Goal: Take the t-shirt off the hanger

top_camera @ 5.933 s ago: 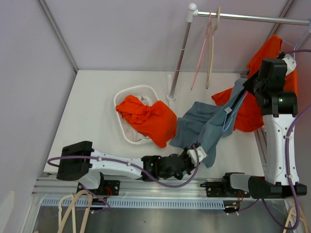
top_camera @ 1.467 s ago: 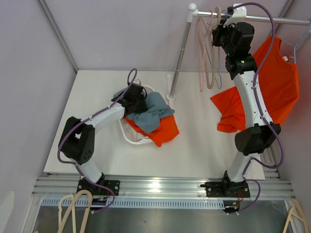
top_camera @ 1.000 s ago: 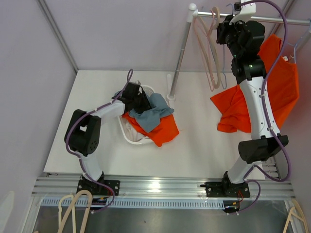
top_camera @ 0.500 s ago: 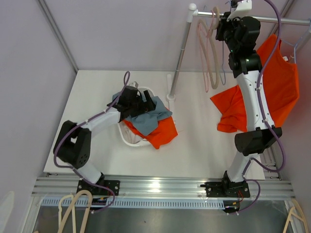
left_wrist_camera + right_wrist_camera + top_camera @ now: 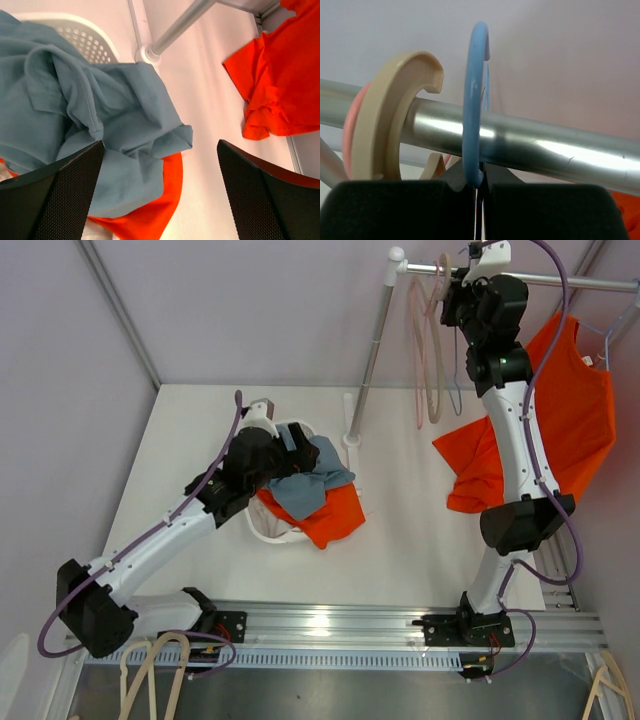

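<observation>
T-shirt (image 5: pixel 100 115) over basket (image 5: pixel 87 40), left fingers (image 5: pixel 65 190) wide, empty, right fingers (image 5: pixel 395 210) seemingly pinching blue hanger (image 5: pixel 472 110), wrist view only

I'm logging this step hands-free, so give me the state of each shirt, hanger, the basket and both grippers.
grey t-shirt: off its hanger, crumpled over the basket rim.
loose orange t-shirt: crumpled under the grey one.
basket: upright, holding clothes.
blue hanger: bare, hooked on the rail.
beige hanger: hooked alongside.
hung orange t-shirt: on its hanger.
left gripper: open, empty.
right gripper: shut on the blue hanger.
</observation>
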Robot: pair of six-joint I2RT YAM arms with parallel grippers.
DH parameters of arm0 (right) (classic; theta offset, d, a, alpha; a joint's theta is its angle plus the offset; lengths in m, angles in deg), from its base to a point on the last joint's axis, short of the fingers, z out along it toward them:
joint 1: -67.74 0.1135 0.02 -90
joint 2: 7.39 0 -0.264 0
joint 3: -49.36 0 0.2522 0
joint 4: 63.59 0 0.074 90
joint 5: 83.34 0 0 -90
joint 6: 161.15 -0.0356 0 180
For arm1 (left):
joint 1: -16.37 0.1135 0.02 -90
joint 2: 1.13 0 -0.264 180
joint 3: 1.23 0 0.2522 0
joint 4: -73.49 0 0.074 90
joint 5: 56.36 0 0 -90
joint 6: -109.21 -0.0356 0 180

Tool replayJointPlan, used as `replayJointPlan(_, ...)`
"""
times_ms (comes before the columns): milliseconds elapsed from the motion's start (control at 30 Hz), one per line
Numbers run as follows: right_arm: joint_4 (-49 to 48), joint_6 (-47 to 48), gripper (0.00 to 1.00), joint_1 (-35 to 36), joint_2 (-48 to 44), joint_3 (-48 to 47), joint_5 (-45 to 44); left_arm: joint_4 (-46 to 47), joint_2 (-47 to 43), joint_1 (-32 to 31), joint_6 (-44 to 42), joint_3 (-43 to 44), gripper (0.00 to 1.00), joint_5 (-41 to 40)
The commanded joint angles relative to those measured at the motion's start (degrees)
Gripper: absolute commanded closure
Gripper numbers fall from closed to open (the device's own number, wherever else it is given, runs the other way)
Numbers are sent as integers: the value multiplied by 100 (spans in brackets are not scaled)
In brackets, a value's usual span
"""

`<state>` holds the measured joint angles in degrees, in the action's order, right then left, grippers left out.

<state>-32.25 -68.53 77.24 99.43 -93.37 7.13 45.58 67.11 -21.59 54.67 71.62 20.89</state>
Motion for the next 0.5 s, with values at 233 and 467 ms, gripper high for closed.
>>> replayJointPlan(233, -115, 11, 78, -18, -30, 117, -38, -105, -540, -1, -461, 173, 1, -579)
replayJointPlan(467, 26, 73, 71, -62, -337, 319, -319, -219, -830, -1, -628, 331, 0, -711)
